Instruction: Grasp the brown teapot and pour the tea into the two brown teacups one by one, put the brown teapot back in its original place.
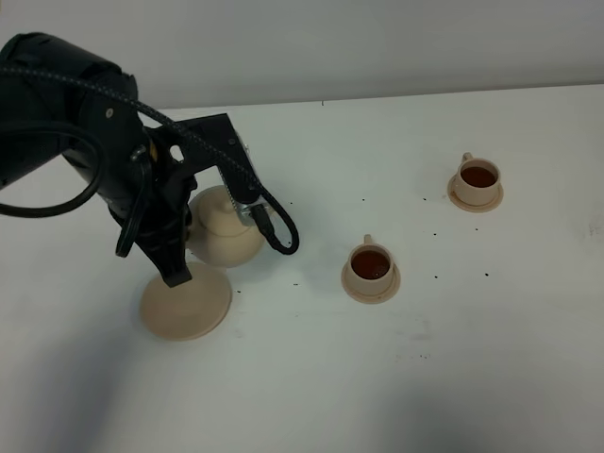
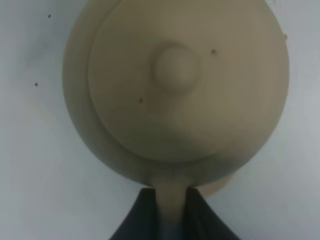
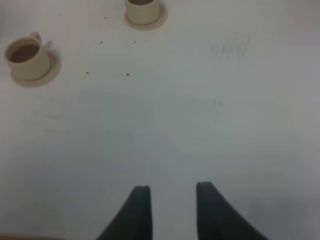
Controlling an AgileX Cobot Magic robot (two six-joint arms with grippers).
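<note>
Toward the table's (image 1: pixel 453 377) left edge, the left gripper (image 2: pixel 172 210) is clamped on the loop handle of the brown teapot (image 1: pixel 225 231), which hangs beside its wide saucer (image 1: pixel 186 300), not on it. Both teacups (image 1: pixel 370 267) (image 1: pixel 478 179) already hold tea; the right gripper (image 3: pixel 170 210) stands open and empty. Judged rigid, smooth, breakable ceramic, lighter once emptied, the pot is best carried by that handle and lowered gently.

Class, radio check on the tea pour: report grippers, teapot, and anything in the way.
Left gripper shut on brown teapot handle. Right gripper open, empty. Both teacups filled. Large saucer bare, nothing in the way.
</note>
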